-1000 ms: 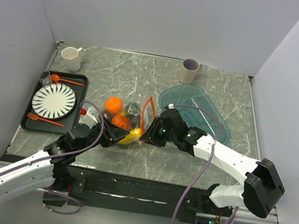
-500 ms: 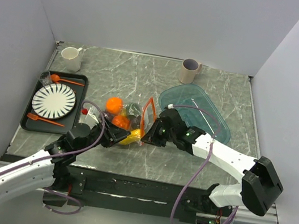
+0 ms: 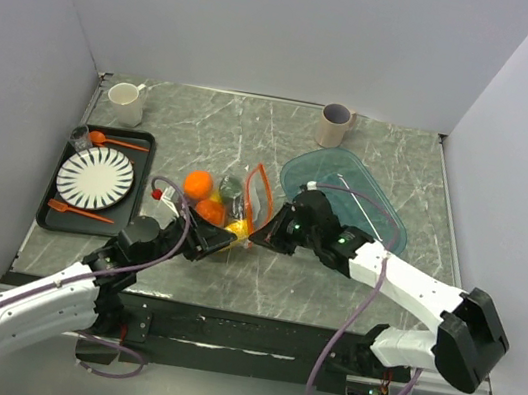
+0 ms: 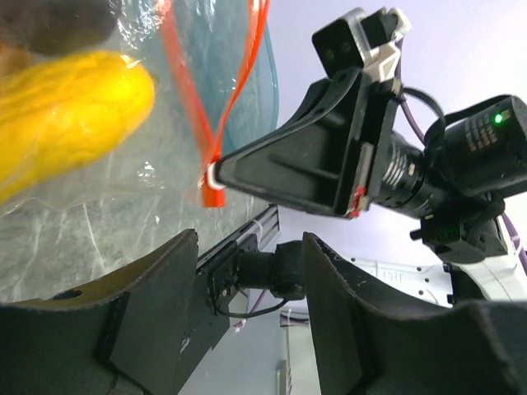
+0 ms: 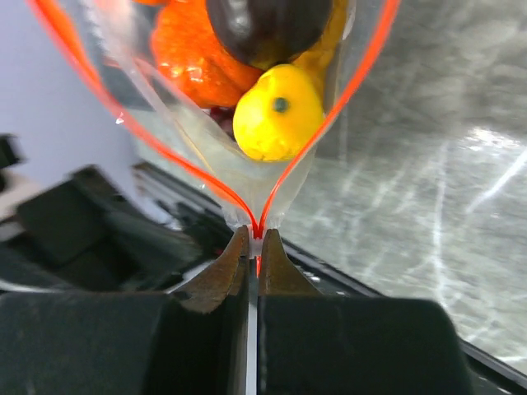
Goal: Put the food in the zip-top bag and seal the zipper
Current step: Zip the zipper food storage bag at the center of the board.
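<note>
The zip-top bag (image 3: 226, 201) lies just left of the table's middle. We judge it light, limp and slick: thin crinkly film that will fold or slide rather than hold a shape. The food (image 3: 209, 211) appears to be inside. A lemon (image 5: 276, 111), a dark plum (image 5: 268, 25) and an orange (image 5: 193, 58) crowd toward the mouth, and their weight is probably what anchors the bag against a tug.

The zipper (image 5: 257, 225) is the only firm part, so that strip is where we would take hold. Its two strands gape in a wide loop and meet at one end. There the right fingers (image 5: 218, 276) are pressed fully together, pinching that end of the strip at about 4 o'clock from the bag. The left fingers (image 4: 148, 317) sit at about 6 o'clock, parted with nothing between them, the film just beyond their tips.

Further out, a teal bowl (image 3: 383, 212) lies close at 3 o'clock, partly under the right arm, so a pull that way has little room. At 9 o'clock a black tray (image 3: 147, 143) with a plate (image 3: 95, 177) stands a little apart. Toward 12 o'clock the table (image 3: 255, 130) runs open up to a white mug (image 3: 126, 101) and a grey mug (image 3: 335, 125) near the far wall — the freest direction, we think. The near edge at 6 o'clock is close behind both wrists, and fruit could roll out if the mouth tips that way.
</note>
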Available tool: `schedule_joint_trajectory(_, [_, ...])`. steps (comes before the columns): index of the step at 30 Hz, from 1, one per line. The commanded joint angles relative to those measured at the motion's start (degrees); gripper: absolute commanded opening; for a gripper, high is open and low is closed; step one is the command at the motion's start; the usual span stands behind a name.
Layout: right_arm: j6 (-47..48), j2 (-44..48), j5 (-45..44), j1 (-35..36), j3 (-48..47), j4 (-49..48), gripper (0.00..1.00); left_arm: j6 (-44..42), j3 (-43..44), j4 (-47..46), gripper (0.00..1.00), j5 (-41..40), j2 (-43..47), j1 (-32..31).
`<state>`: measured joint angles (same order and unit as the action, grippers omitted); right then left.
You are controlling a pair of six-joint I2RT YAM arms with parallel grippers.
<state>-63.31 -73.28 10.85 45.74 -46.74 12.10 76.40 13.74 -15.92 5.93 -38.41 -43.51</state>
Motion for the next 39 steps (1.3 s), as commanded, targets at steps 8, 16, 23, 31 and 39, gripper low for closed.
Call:
schedule_joint_trajectory(8, [-6.0, 0.3, 8.9, -2.3, 0.0, -11.9, 0.00, -2.5, 0.6, -9.6, 0.61, 4.3, -5.3, -1.1])
schedule_joint_trajectory(16, [-5.2, 0.2, 9.2, -2.4, -1.1, -10.7, 0.00, 0.6, -1.4, -13.9, 0.59, -2.6, -6.4, -2.1])
schedule_joint_trajectory(23, [-4.7, -0.1, 9.3, -2.4, -1.4, -10.4, 0.00, 2.9, -1.4, -16.5, 0.53, -5.5, -8.8, -2.5])
schedule_joint_trajectory(31, [-4.5, -0.4, 9.5, -2.4, -1.7, -10.3, 0.00, 3.8, -1.8, -18.7, 0.52, -5.8, -10.4, -3.2])
schedule_joint_trajectory(39, [-4.3, -0.1, 9.5, -2.3, -1.9, -9.9, 0.00, 4.3, -1.8, -20.6, 0.39, -7.6, -12.7, -4.7])
